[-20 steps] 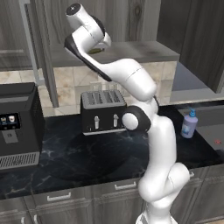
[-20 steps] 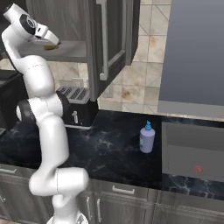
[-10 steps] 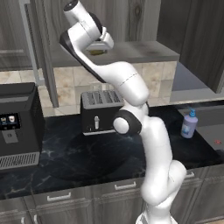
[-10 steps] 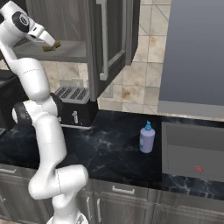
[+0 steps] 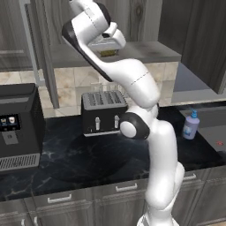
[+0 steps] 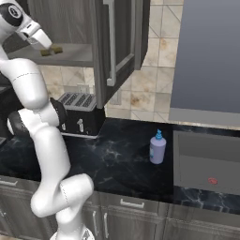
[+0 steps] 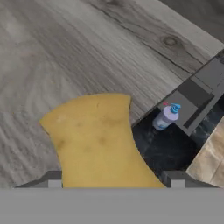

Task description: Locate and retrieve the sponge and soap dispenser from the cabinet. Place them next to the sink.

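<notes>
Left base view: I see the claw (image 5: 107, 52) up at the cabinet (image 5: 132, 50) shelf, with the sponge (image 5: 107, 53) beneath it; soap dispenser (image 5: 191, 125) stands on the counter (image 5: 66, 159).

Right base view: sponge (image 6: 52, 50) on shelf, dispenser beside the sink (image 6: 208, 164).

Hand view: fingertips (image 7: 172, 178) flank the sponge (image 7: 96, 140); I cannot tell whether they grip it.

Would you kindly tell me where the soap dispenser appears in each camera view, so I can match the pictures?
Left base view: soap dispenser at the right edge, on the counter by the sink.
Right base view: right of centre, on the counter just left of the sink.
Hand view: small, right of centre, beyond the sponge.
Shared landmark: the sink beside it.
</notes>
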